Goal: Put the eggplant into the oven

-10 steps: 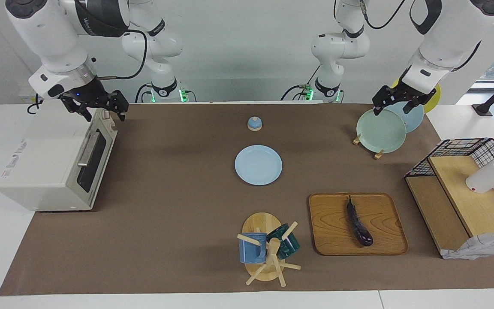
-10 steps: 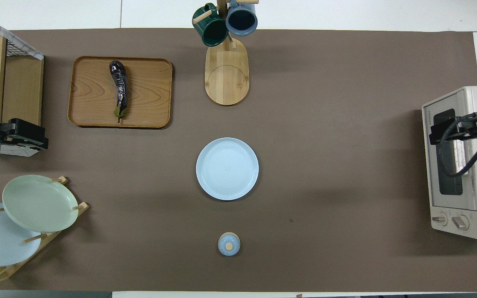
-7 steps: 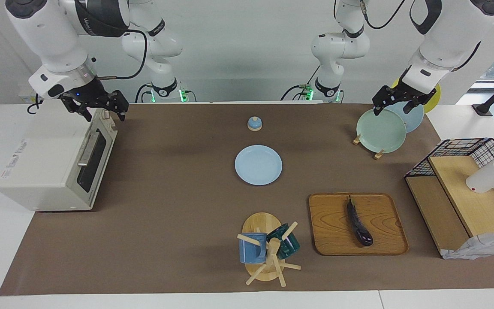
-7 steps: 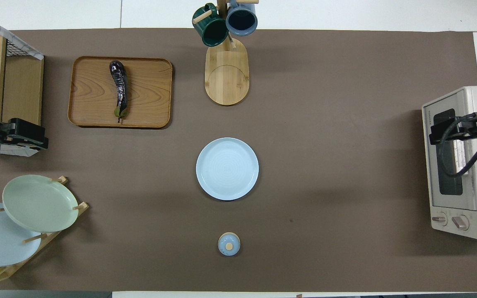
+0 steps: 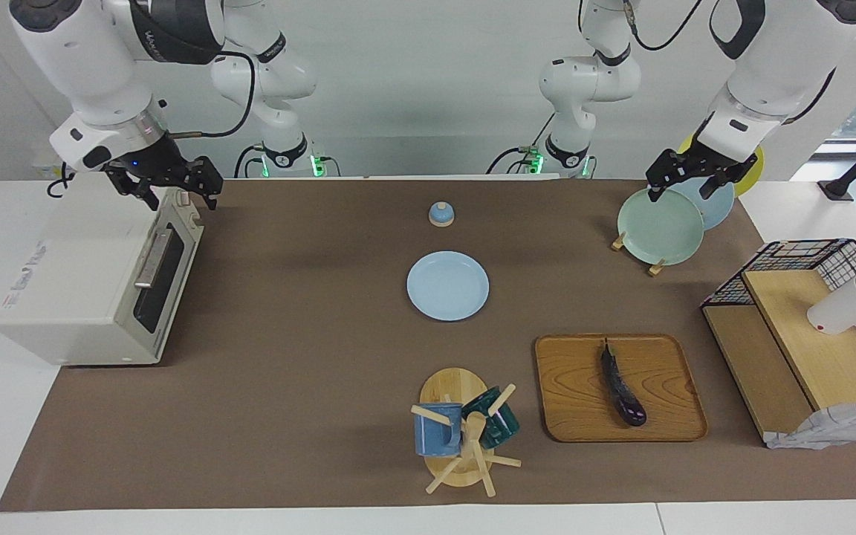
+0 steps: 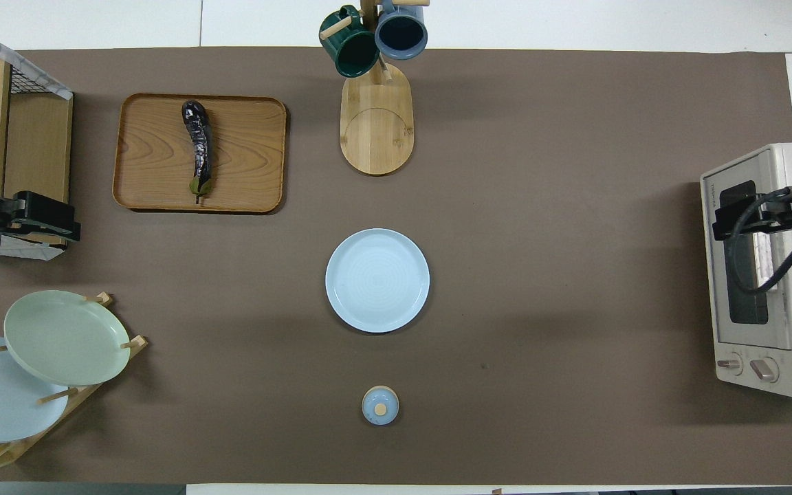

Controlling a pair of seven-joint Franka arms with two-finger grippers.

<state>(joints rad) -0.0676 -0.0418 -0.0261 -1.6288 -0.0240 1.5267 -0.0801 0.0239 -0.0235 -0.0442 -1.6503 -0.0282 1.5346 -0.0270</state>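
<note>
Since a moment ago my left gripper [image 6: 59, 227] is creeping toward twelve o'clock; both are hanging wide, empty. The oven [image 5: 93, 286] door is staying shut; the eggplant [image 5: 622, 390], glossy, risks slipping off its tray [image 5: 569, 394].

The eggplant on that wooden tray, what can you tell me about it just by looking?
The eggplant is long, slender and glossy, dark purple-black, with a greenish cap and thin stem at the end nearer to the robots. It lies flat on the wooden tray, roughly lengthwise toward the robots with a slight bend, at the left arm's end of the table. Only the tray touches it; neither end effector is near it.
</note>
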